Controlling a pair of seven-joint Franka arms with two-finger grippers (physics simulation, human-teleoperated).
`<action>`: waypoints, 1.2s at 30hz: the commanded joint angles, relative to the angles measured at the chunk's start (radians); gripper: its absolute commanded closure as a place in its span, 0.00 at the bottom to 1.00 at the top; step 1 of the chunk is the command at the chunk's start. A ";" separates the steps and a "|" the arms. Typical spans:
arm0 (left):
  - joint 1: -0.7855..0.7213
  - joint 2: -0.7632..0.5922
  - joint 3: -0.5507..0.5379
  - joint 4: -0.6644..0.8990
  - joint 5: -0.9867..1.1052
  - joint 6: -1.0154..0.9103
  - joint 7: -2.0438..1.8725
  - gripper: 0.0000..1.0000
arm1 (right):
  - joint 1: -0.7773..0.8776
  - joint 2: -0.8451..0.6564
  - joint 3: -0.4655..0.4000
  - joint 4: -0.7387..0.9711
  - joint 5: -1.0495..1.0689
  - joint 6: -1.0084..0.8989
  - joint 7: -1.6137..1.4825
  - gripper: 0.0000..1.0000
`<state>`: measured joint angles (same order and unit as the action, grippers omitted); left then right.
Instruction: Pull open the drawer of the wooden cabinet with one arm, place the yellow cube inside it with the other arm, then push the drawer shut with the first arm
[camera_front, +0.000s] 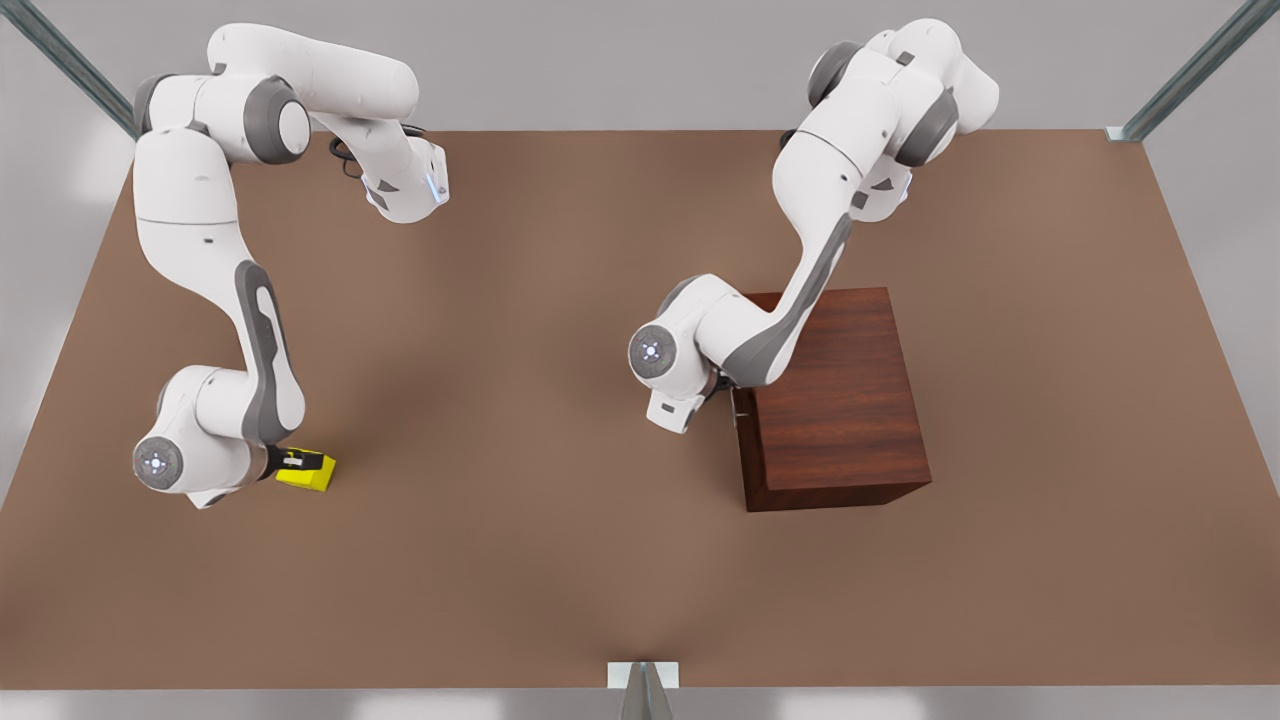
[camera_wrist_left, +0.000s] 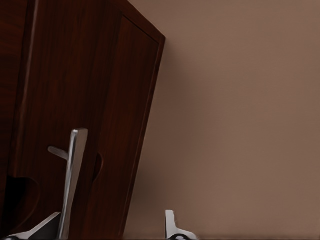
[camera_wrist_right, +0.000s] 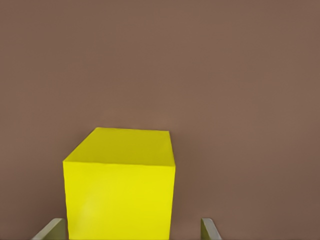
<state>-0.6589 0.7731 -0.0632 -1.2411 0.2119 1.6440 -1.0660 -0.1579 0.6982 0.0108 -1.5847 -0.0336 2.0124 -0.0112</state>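
Two white arms work over a brown bench (camera_front: 560, 560). The wooden cabinet (camera_front: 835, 400) stands at about 3 o'clock from the bench's middle in the front view, and the yellow cube (camera_front: 308, 470) lies on the bench far off at about 9 o'clock, well apart from the cabinet.

The left tool (camera_wrist_left: 112, 227) sits at the cabinet's front face, on its 9 o'clock side in the front view. Its fingers are spread apart: one fingertip (camera_wrist_left: 42, 227) is beside the thin silver handle (camera_wrist_left: 72, 180), the other (camera_wrist_left: 172, 227) stands over bare bench past the cabinet's edge. The handle lies between the two fingers, and the fingers do not clamp it. The drawer (camera_wrist_left: 65, 115) looks flush with the cabinet, not pulled out.

The right tool (camera_wrist_right: 132, 231) is down at the cube. Its two fingers stand on either side of the cube with a visible gap on one side, so the tool is open around the cube and not squeezing it. The cube rests flat on the bench.
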 joint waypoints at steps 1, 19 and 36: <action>-0.001 0.003 -0.004 0.000 -0.002 -0.003 -0.046 0.00 | 0.000 0.001 0.000 -0.003 0.001 0.012 0.005 0.00; -0.027 0.009 -0.026 0.069 0.006 0.007 -0.051 0.00 | 0.005 0.047 0.011 -0.006 -0.002 0.077 -0.007 0.32; -0.048 0.075 -0.026 0.161 -0.006 0.014 -0.055 0.00 | 0.156 -0.052 0.123 0.222 -0.008 -0.331 -0.085 0.60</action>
<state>-0.7044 0.8475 -0.0866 -1.0846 0.2116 1.6519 -1.1104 -0.0015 0.6479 0.1271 -1.3731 -0.0234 1.7749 -0.0714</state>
